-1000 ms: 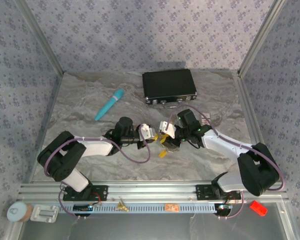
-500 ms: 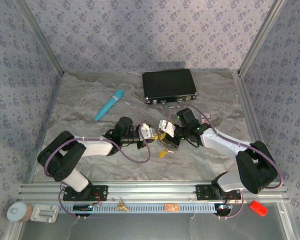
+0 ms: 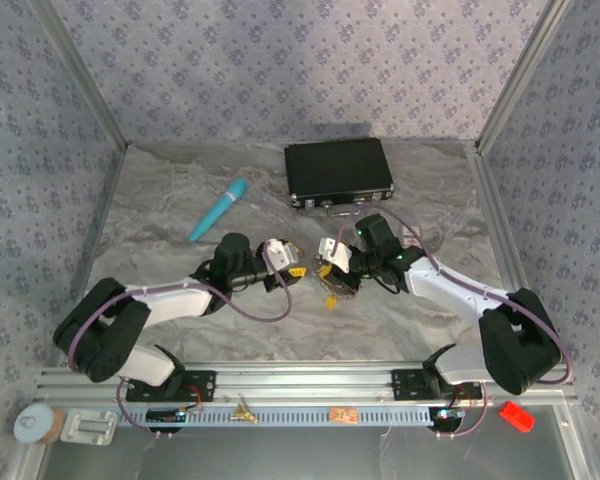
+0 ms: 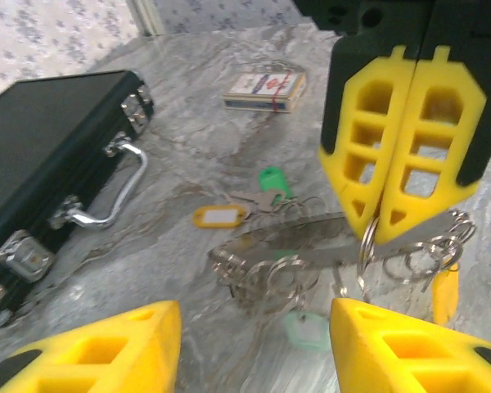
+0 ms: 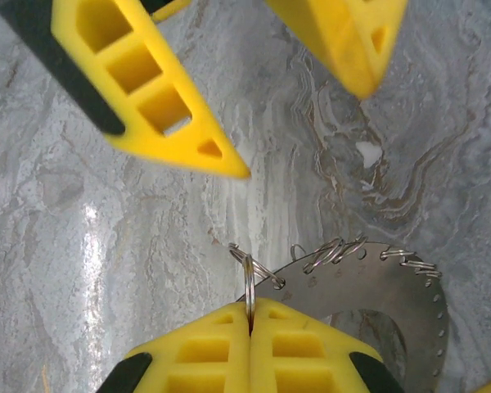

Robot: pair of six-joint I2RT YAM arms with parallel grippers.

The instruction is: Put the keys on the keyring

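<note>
Our right end effector point(image 5: 250, 315) is pinched tight on a wire loop point(image 5: 250, 282) at the edge of the keyring point(image 5: 352, 282), mid bench point(image 3: 160, 200). Our left end effector point(image 4: 254, 323) is partly wide and holds nothing. We think the keyring is thin, stiff, light and slippy, so grab its flat rim. The keys point(image 4: 218, 215) lie close by; their tags look easiest to pinch. The case point(image 4: 41, 155) is shut, so we cannot see inside.

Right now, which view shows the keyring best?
Right wrist: keyring face-on, teeth and wire loops clear, pinched by the shut right gripper. Left wrist shows it near edge-on; top external, just a speck.
</note>
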